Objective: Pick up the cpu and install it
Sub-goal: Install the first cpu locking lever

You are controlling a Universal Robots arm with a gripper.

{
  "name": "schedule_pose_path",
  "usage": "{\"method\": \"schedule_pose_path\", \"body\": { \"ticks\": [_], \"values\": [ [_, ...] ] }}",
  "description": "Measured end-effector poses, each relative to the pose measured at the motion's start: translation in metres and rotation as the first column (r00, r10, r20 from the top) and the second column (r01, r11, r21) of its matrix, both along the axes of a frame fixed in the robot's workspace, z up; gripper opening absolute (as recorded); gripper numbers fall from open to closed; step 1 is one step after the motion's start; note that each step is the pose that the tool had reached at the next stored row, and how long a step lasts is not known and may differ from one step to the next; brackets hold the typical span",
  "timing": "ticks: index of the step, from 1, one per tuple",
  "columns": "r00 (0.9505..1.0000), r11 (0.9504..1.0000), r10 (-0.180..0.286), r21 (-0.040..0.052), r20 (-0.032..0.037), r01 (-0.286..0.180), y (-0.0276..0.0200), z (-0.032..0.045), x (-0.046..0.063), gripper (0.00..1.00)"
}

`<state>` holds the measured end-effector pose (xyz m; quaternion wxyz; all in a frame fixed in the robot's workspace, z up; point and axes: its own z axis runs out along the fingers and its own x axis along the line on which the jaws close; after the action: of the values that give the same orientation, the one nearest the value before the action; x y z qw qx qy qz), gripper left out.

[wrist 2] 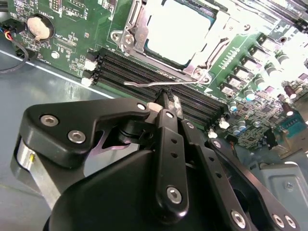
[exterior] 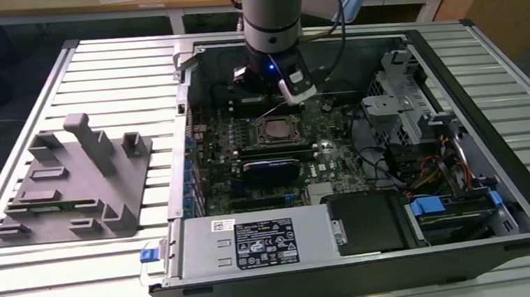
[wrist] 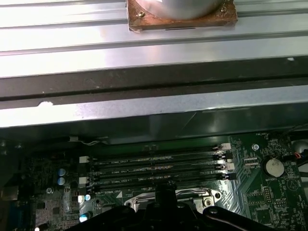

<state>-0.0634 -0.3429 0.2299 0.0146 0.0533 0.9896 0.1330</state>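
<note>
Hovering my hand [wrist 2: 166,103], fingers pressed together, above the memory slots [wrist 2: 159,82], beside the cpu [wrist 2: 178,31] seated in its socket.

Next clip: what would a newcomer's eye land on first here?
The open computer case on the slatted table, with the arm's gripper lowered over the memory slots beside the socket. The cpu already sits in the socket, its metal frame down and the thin lever by the fingertips. A grey fixture stands at the exterior view's left.

Four black memory slots [wrist: 156,168] cross the green motherboard [wrist: 269,192].
</note>
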Motion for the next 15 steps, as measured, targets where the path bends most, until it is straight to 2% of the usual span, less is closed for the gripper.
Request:
{"method": "schedule_pose_path", "body": {
  "ticks": [8,9,15],
  "values": [
    [0.9997,1.0,0.0,0.0001,0.0241,0.0,0.0,-0.0051,0.0,0.11],
    [0.9996,1.0,0.0,0.0,0.0288,0.0,0.0,-0.0057,0.0,0.11],
    [0.9977,1.0,0.0,0.0001,0.0671,0.0,0.0,-0.0091,0.0,0.11]
  ]
}}
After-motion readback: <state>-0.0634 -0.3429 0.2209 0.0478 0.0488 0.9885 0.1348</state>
